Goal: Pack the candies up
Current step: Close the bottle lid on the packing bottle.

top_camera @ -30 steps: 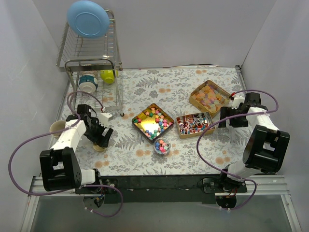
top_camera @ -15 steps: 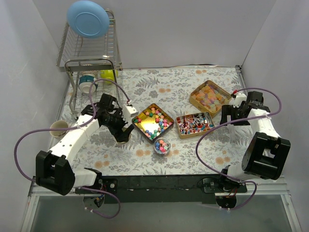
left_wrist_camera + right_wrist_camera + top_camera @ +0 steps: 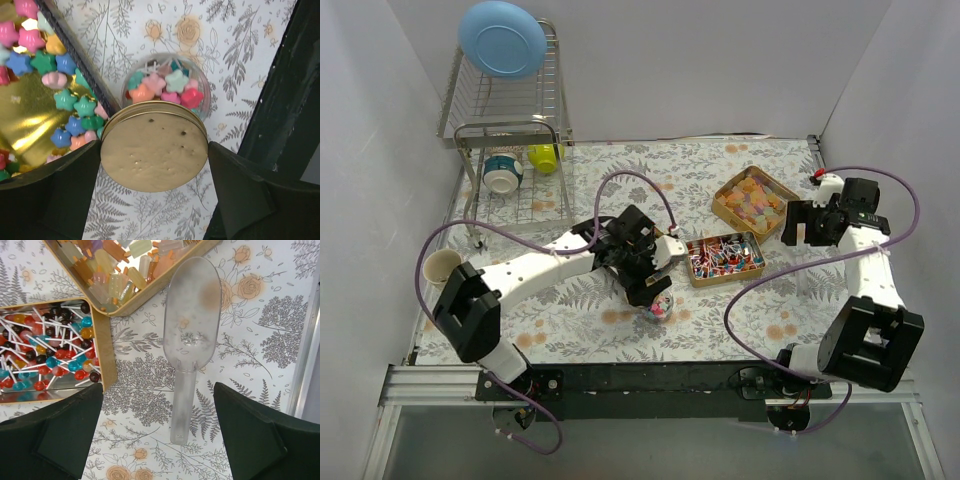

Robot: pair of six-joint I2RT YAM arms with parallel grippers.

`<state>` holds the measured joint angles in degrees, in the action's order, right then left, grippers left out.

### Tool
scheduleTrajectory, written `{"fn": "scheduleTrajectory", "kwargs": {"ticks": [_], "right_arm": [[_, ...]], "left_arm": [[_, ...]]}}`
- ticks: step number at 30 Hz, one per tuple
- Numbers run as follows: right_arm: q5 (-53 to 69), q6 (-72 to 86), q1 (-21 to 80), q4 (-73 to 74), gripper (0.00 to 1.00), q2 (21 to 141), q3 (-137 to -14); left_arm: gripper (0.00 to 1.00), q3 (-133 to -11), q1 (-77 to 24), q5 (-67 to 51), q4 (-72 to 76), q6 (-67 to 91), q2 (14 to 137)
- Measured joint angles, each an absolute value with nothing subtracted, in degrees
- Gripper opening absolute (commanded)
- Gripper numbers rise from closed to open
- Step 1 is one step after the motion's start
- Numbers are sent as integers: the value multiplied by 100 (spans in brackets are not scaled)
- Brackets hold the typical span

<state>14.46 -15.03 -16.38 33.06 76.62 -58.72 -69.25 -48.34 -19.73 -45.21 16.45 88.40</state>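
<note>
My left gripper [image 3: 653, 283] [image 3: 154, 156] has the round gold lid [image 3: 154, 152] between its wide-set fingers and holds it just above and partly over a small clear jar [image 3: 165, 87] [image 3: 657, 306] full of pastel star candies. A gold tray of multicoloured star candies [image 3: 35, 95] lies beside the jar, mostly hidden under my left arm in the top view. A tray of red, blue and dark lollipops [image 3: 723, 258] [image 3: 45, 350] and a tray of orange-yellow gummies [image 3: 754, 198] [image 3: 120, 270] lie to the right. My right gripper [image 3: 802, 224] [image 3: 158, 396] is open over a clear plastic scoop [image 3: 189, 320] lying on the table.
A dish rack [image 3: 510, 120] with a blue plate [image 3: 502, 38] and cups stands at the back left. A beige cup [image 3: 442, 265] sits at the left edge. The black front rail [image 3: 285, 100] runs close to the jar. White walls enclose both sides.
My left arm has swung from the left side of the table rightward, carrying the gold lid over the star tray to the jar. My right gripper has shifted a little farther back.
</note>
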Motion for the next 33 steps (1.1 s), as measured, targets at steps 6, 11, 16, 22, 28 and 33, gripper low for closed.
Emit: {"fn": "scheduleTrajectory", "kwargs": {"ticks": [6, 11, 16, 22, 28, 33], "right_arm": [[1671, -1479, -1638, 3306, 98, 7024, -5784], [1817, -1481, -1638, 3301, 98, 6963, -5675], [2005, -1376, -1638, 3308, 98, 6978, -5605], [2211, -1304, -1638, 3288, 98, 7013, -5601], [2362, -1184, -1638, 3264, 98, 7050, -5537], [2397, -1199, -1638, 3308, 98, 7072, -5537]], "left_arm": [[85, -7223, -5194, -1686, -4283, 1918, 9448], [86, -7343, -5428, -1511, -4241, 2008, 9765], [87, -7476, -5586, -1431, -4241, 2038, 9963], [98, -7502, -5747, -1323, -4241, 2060, 10007], [98, -7502, -5854, -1144, -4178, 2235, 9983], [98, -7070, -5857, -921, -3806, 2434, 9292]]}}
